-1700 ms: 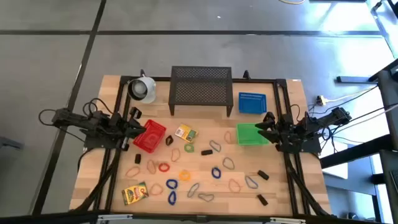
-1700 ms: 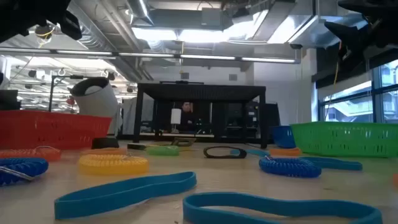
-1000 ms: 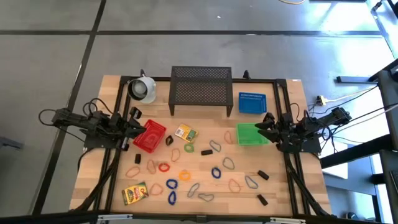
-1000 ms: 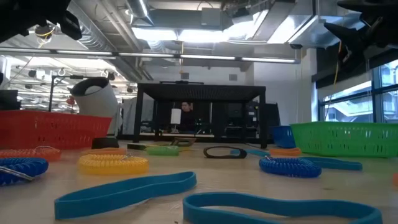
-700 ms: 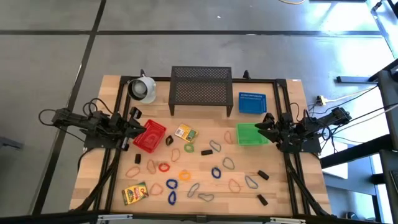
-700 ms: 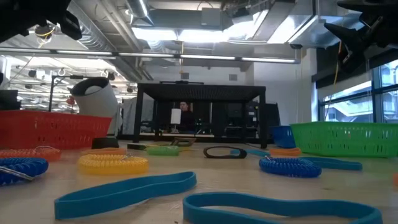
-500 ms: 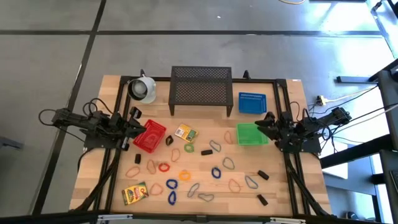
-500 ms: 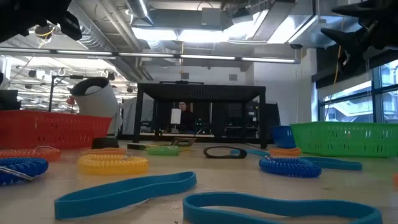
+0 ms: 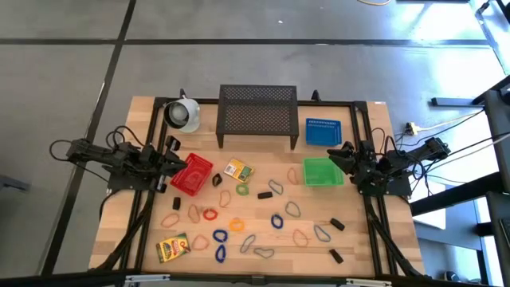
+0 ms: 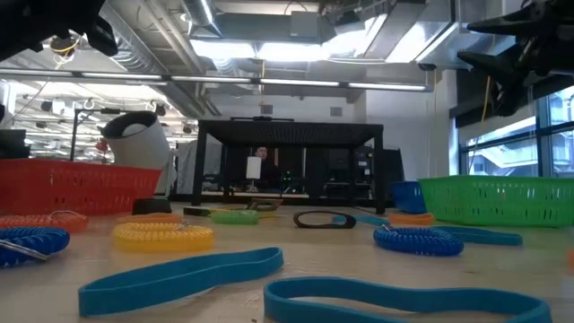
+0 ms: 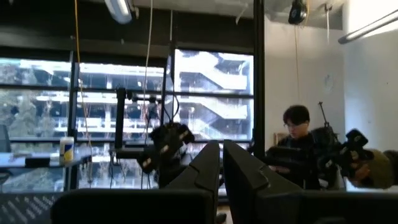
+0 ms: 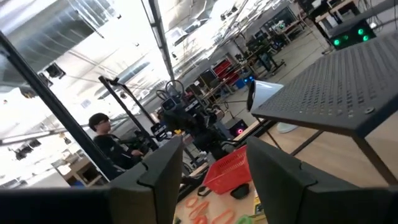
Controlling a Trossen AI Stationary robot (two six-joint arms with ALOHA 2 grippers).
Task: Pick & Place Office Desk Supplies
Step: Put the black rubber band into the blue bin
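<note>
I have the left pincer (image 9: 177,162) pressed together, hanging at the left edge of the surface (image 9: 362,255) beside the red mesh basket (image 9: 191,174). My right pincer (image 9: 338,155) is spread and empty, raised at the green mesh basket's (image 9: 323,171) right rim. The office supplies lie loose across the middle: coloured loops (image 9: 277,221), small black blocks (image 9: 336,225), one printed box (image 9: 238,170) near the black mesh shelf (image 9: 257,114), another (image 9: 173,248) at the front left.

Grey floor (image 9: 239,56) — large windows (image 11: 93,112)
</note>
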